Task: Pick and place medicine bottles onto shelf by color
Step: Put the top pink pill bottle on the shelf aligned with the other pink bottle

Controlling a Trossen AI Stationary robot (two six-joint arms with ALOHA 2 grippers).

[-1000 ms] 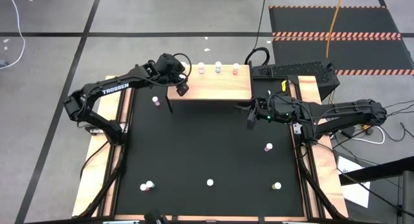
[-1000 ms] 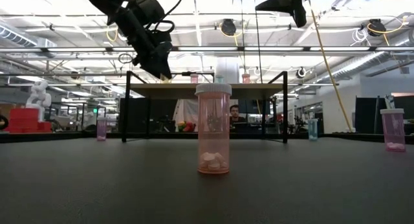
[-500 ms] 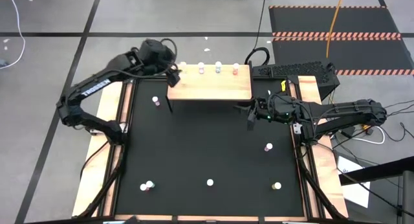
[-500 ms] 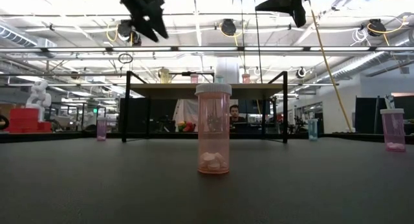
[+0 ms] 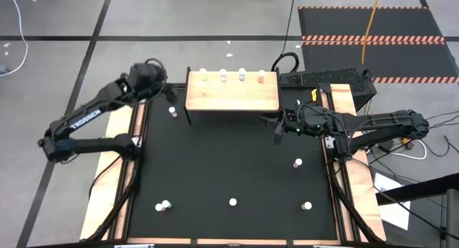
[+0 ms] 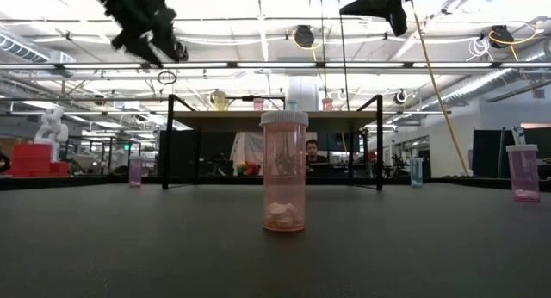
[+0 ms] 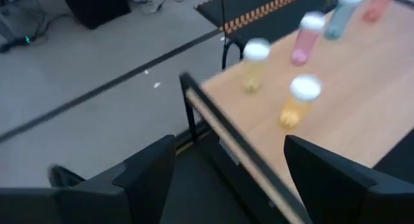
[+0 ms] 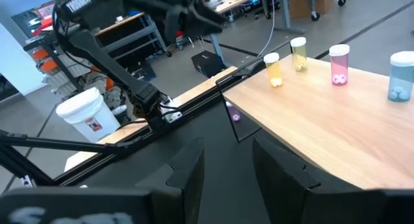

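Note:
The light-wood shelf (image 5: 232,96) stands at the table's far edge on black legs. On it stand two yellow bottles (image 7: 256,65) (image 7: 299,101), a pink one (image 7: 309,37), a blue-green one (image 7: 341,13) and another pink one (image 5: 261,77). My left gripper (image 7: 229,153) is open and empty, raised off the shelf's left end; it also shows in the high view (image 5: 170,92). My right gripper (image 8: 226,172) is open and empty, raised off the shelf's right near corner; it also shows in the high view (image 5: 277,127). Loose bottles stand on the black mat.
On the mat stand a pink bottle (image 5: 173,111) near the shelf's left leg, one at the right (image 5: 297,163), and several along the near edge (image 5: 163,205) (image 5: 233,201) (image 5: 307,205). A keyboard (image 5: 326,77) lies beyond the shelf's right end. The mat's middle is bare.
My left gripper has drawn back from over the shelf's left near corner toward the table's left edge and risen. A yellow bottle stands on the shelf where the gripper was.

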